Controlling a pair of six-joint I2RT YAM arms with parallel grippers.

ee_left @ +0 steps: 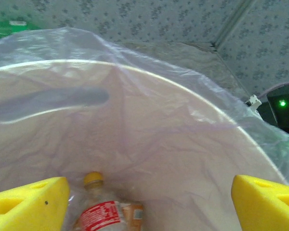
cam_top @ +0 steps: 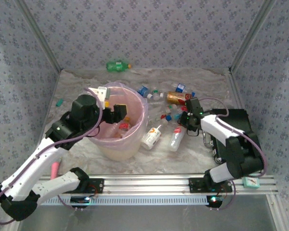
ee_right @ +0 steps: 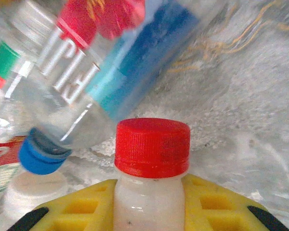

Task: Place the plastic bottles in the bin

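gaping left gripper [cam_top: 116, 113] over bin [cam_top: 145, 108] mouth

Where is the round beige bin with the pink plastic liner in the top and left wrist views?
Top external: round beige bin left of centre.
Left wrist: its liner-draped inner wall and rim span the frame.
Shared landmark: grey back-right corner post.

Right wrist: red-capped bottle [ee_right: 151, 178] clamped in right gripper [ee_right: 151, 192], body below neck cut by bottom edge. Up-left of pincer, blue-capped bottle [ee_right: 96, 77] blurred, base past top edge. Left wrist: yellow-capped bottle [ee_left: 106, 211] between spread pads of left gripper [ee_left: 149, 187], lower half cut off.
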